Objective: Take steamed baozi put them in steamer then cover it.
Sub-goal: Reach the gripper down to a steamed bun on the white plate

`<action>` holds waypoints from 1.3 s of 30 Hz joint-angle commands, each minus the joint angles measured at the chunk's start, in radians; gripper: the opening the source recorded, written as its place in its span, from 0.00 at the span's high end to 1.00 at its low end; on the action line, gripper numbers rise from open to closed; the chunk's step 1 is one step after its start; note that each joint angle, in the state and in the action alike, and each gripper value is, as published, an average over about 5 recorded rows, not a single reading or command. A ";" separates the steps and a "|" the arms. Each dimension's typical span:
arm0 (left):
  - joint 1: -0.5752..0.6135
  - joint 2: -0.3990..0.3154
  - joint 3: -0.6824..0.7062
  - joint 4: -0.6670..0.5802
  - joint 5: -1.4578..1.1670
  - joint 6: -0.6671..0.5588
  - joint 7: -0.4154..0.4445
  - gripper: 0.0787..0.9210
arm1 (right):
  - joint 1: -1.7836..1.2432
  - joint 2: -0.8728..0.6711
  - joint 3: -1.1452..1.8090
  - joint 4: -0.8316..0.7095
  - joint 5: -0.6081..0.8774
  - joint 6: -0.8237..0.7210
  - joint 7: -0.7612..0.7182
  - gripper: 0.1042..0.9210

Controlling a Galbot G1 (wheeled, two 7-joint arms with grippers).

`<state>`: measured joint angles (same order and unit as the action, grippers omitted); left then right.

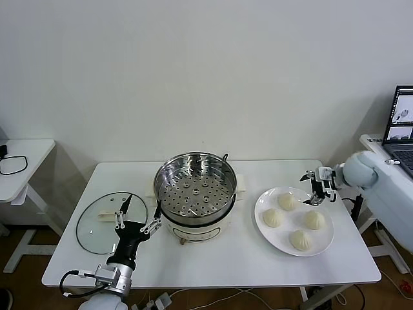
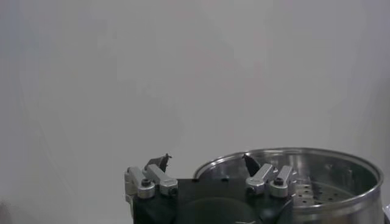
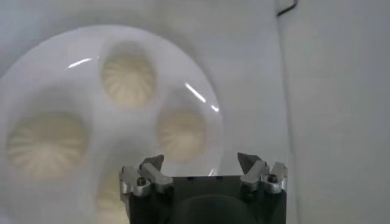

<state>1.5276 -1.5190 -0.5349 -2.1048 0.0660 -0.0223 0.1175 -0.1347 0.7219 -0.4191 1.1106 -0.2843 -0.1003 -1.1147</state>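
Left pincer high over the near-left part of the white surface, jaws spread wide, nothing between them. Below it and to the left, flat on the surface, a round glass lid with a white handle across its top, the lid's right part seen behind the pincer's left finger. Just to the right of that pincer and a little beyond it, the steamer, a wide shiny steel pot on a white base, uncovered, perforated tray floor bare, no bun inside; in the left wrist view, the steamer's rim straight ahead of the open fingers. Further right, well apart from the left pincer, a flat white plate carrying four steamed baozi, pale domed buns spaced apart from one another. Right pincer poised at the plate's far-right edge, jaws wide apart and empty, touching no bun; nearest to it the bun at the plate's far side and the one on its right side. From the right wrist view, plate and pleated buns below and ahead of the parted fingertips. Off to the far right, beyond the right arm, an open laptop on a separate stand.
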 commanded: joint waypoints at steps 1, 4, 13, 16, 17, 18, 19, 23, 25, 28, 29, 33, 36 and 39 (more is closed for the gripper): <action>0.000 -0.003 0.003 -0.001 0.001 0.002 0.000 0.12 | 0.153 0.077 -0.155 -0.147 -0.031 0.019 -0.111 0.12; -0.002 -0.004 0.002 0.000 0.000 0.003 0.000 0.12 | 0.142 0.116 -0.144 -0.192 -0.049 0.025 -0.100 0.12; -0.001 -0.006 -0.002 0.004 -0.001 0.002 0.000 0.12 | 0.112 0.194 -0.110 -0.277 -0.065 0.032 -0.067 0.12; 0.000 -0.006 -0.003 0.004 -0.001 0.001 0.000 0.12 | 0.103 0.206 -0.104 -0.289 -0.069 0.033 -0.059 0.12; 0.000 -0.006 -0.003 0.004 -0.001 0.001 0.000 0.12 | 0.100 0.210 -0.102 -0.293 -0.071 0.034 -0.056 0.12; 0.000 -0.007 -0.002 0.004 -0.001 0.001 0.000 0.12 | 0.097 0.214 -0.099 -0.298 -0.075 0.035 -0.053 0.12; 0.000 -0.007 -0.002 0.004 -0.001 0.000 0.000 0.12 | 0.093 0.219 -0.093 -0.304 -0.082 0.038 -0.050 0.12; 0.000 -0.009 -0.002 0.004 -0.001 -0.001 0.001 0.12 | 0.071 0.240 -0.053 -0.330 -0.121 0.049 -0.030 0.12; 0.000 -0.009 -0.002 0.005 -0.001 -0.002 0.001 0.12 | 0.062 0.248 -0.035 -0.340 -0.137 0.053 -0.020 0.12; -0.002 -0.009 -0.002 0.007 -0.001 -0.002 0.000 0.12 | 0.057 0.254 -0.023 -0.346 -0.146 0.055 -0.010 0.12; -0.002 -0.009 -0.002 0.007 -0.001 -0.002 0.000 0.12 | 0.055 0.256 -0.022 -0.346 -0.147 0.055 -0.008 0.12; -0.004 -0.009 -0.002 0.011 0.000 -0.003 0.000 0.12 | 0.050 0.260 -0.019 -0.345 -0.148 0.055 -0.002 0.12; -0.004 -0.009 -0.003 0.014 0.000 -0.004 0.000 0.12 | 0.048 0.264 -0.016 -0.344 -0.146 0.055 0.001 0.12; -0.005 -0.010 -0.005 0.015 0.000 -0.005 0.000 0.12 | 0.048 0.263 -0.019 -0.339 -0.141 0.053 0.001 0.15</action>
<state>1.5223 -1.5288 -0.5400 -2.0900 0.0657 -0.0266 0.1175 -0.0859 0.9680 -0.4526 0.7925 -0.4131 -0.0507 -1.1208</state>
